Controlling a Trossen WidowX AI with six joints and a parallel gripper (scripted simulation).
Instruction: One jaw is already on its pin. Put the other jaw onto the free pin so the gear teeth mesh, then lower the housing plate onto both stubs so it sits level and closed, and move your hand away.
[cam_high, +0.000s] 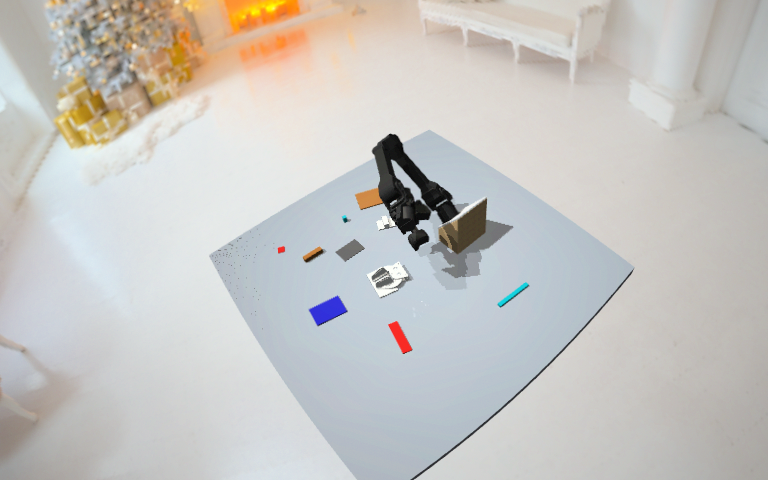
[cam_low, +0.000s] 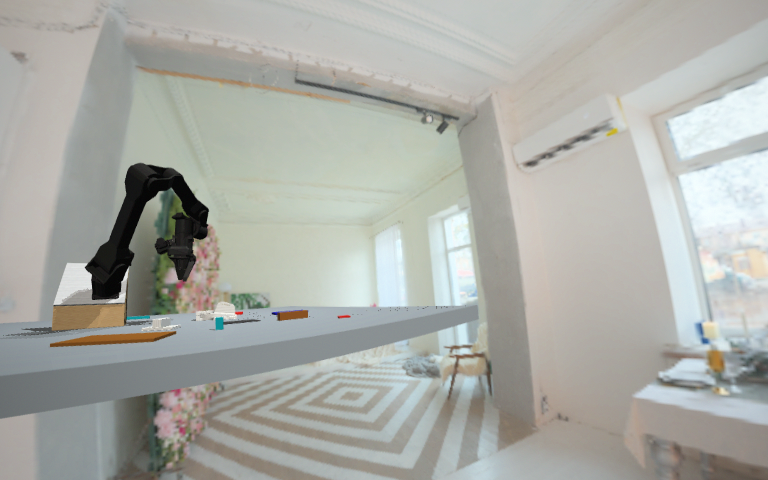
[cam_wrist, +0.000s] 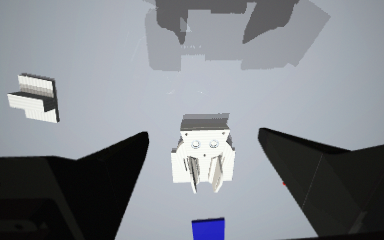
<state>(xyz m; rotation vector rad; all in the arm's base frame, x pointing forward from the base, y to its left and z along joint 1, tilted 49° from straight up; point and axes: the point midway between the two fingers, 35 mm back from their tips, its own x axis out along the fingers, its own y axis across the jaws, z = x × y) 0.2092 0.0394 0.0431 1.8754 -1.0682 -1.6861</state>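
The white housing plate (cam_wrist: 204, 136) (cam_high: 399, 271) lies over the gears on the white base (cam_wrist: 178, 172) (cam_high: 386, 293). Two round stub ends show through its holes in the wrist view. It looks level there; any small gap beneath cannot be judged. The left jaw (cam_wrist: 193, 176) and right jaw (cam_wrist: 217, 175) stick out from under the plate, side by side and slightly apart. The pins and gear teeth are hidden beneath it. My gripper (cam_wrist: 204, 135) (cam_low: 182, 277) is wide open and empty, high above the table and clear of the assembly.
A white stepped holder (cam_wrist: 32, 97) (cam_high: 385, 223) stands apart from the assembly. A blue slab (cam_high: 328, 310) (cam_wrist: 209, 230), red bar (cam_high: 400, 337), grey slab (cam_high: 350, 250), brown block (cam_high: 312, 254) and cyan bar (cam_high: 513, 294) lie around. A wooden block (cam_high: 471, 229) stands beside the arm's base.
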